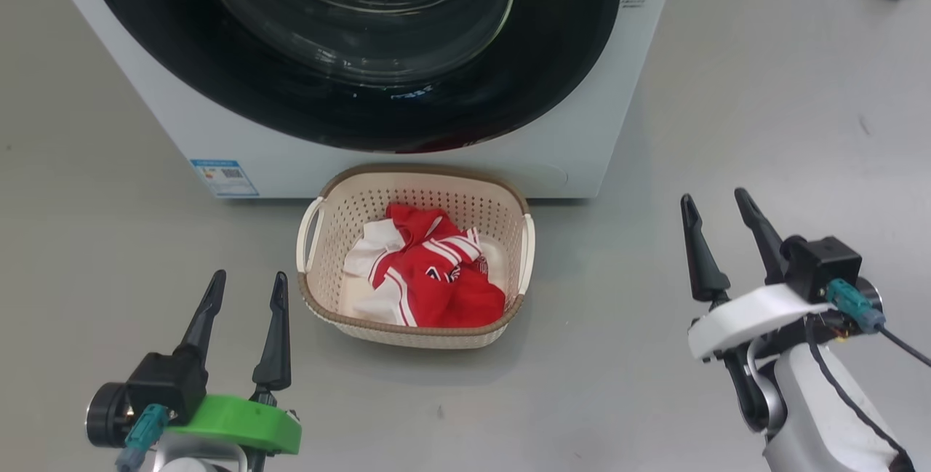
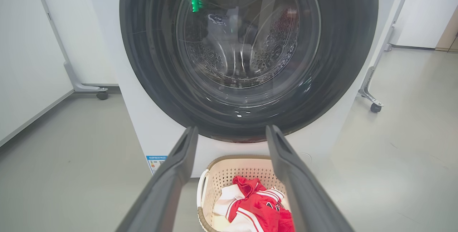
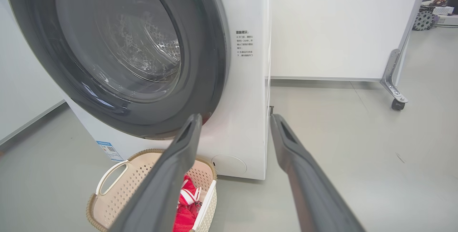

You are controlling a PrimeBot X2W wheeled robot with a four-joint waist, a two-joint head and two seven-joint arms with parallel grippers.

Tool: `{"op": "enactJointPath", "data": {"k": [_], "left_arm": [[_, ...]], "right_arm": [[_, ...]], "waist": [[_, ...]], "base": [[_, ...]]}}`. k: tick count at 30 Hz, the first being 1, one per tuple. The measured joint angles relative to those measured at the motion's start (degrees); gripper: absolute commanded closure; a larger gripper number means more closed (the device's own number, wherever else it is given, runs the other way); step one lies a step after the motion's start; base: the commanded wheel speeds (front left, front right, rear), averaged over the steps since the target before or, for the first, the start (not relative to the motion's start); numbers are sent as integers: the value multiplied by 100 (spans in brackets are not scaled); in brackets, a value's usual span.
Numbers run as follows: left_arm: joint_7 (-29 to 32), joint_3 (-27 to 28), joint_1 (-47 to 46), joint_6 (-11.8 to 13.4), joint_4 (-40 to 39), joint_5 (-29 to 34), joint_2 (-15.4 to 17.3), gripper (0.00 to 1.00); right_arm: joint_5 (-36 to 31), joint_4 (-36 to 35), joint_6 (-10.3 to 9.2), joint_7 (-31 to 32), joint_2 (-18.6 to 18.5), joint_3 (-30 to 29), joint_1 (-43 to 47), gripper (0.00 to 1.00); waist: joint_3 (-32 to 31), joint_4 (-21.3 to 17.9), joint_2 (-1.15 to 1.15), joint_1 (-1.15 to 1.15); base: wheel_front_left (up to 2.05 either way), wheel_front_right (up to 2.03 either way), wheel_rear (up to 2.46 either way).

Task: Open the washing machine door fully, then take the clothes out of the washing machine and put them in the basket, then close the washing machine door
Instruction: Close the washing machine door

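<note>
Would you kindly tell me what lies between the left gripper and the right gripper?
In the head view, the basket holding the clothes sits on the floor between the left gripper and the right gripper.

On the grey floor (image 1: 764, 94) stand the washing machine (image 1: 560, 145) and the basket (image 1: 407, 337).

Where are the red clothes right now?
In the middle of the head view, the clothes lie in the basket on the floor, right in front of the washing machine.

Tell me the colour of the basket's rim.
Brown, with a woven look, on a cream basket; it shows best in the head view.
</note>
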Motion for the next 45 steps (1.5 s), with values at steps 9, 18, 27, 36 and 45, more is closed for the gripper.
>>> {"op": "enactJointPath", "data": {"k": [9,18,27,36,45], "left_arm": [[0,-57,248,-26,124,-1,0,0],[0,-81,457,-26,141,-3,0,0],[1,-65,587,-25,134,-26,0,0],[9,-77,643,-25,97,-26,21,0],[25,-83,649,-25,41,-26,53,0]], "right_arm": [[0,-183,-70,-9,-51,-23,679,0],[31,-444,-148,-9,-48,-55,1126,0],[45,-728,-210,-7,-65,-93,1385,0],[47,-962,-299,12,-96,-109,1562,0],[47,-1149,-356,69,-120,-112,1642,0]], "waist": [[-417,-228,0,0],[-688,-364,0,0],[-800,-366,0,0],[-846,-332,0,0],[-848,-316,0,0]], "base": [[0,0,0],[0,0,0],[0,0,0],[0,0,0],[0,0,0]]}}
